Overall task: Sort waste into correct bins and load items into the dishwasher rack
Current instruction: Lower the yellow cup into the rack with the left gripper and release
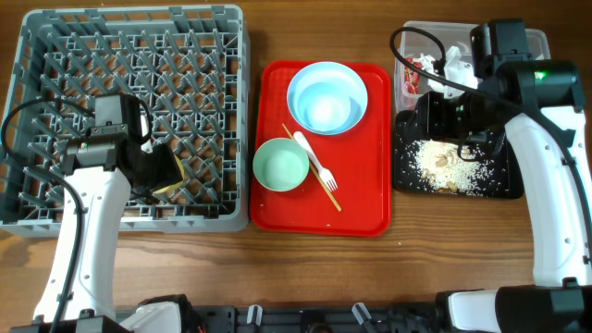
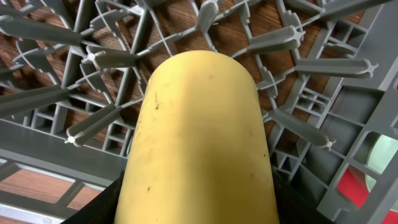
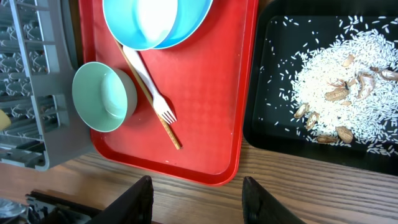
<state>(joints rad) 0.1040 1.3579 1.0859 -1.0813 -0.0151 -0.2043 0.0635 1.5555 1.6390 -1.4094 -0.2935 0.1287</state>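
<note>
My left gripper [image 1: 159,169] is inside the grey dishwasher rack [image 1: 55,55], shut on the small yellow cup [image 2: 199,143], which it holds low among the pegs [image 2: 102,59]. My right gripper [image 3: 199,199] is open and empty, and hangs above the black tray [image 1: 504,185] of rice-like scraps [image 1: 453,165]. The red-and-white wrapper [image 1: 421,69] lies in the clear tub [image 1: 532,39]. The pale green bowl [image 1: 280,164], the pale bluish-white bowl [image 1: 326,97], the white fork [image 1: 314,157] and the wooden stick [image 1: 319,180] lie on the red tray [image 1: 370,199]. No white plate is in view.
The red tray sits between the rack and the black tray. In the right wrist view the scraps [image 3: 336,74] include brown bits among the rice, and bare wooden table [image 3: 298,193] runs along the front. The right arm [image 1: 555,185] reaches over the right side.
</note>
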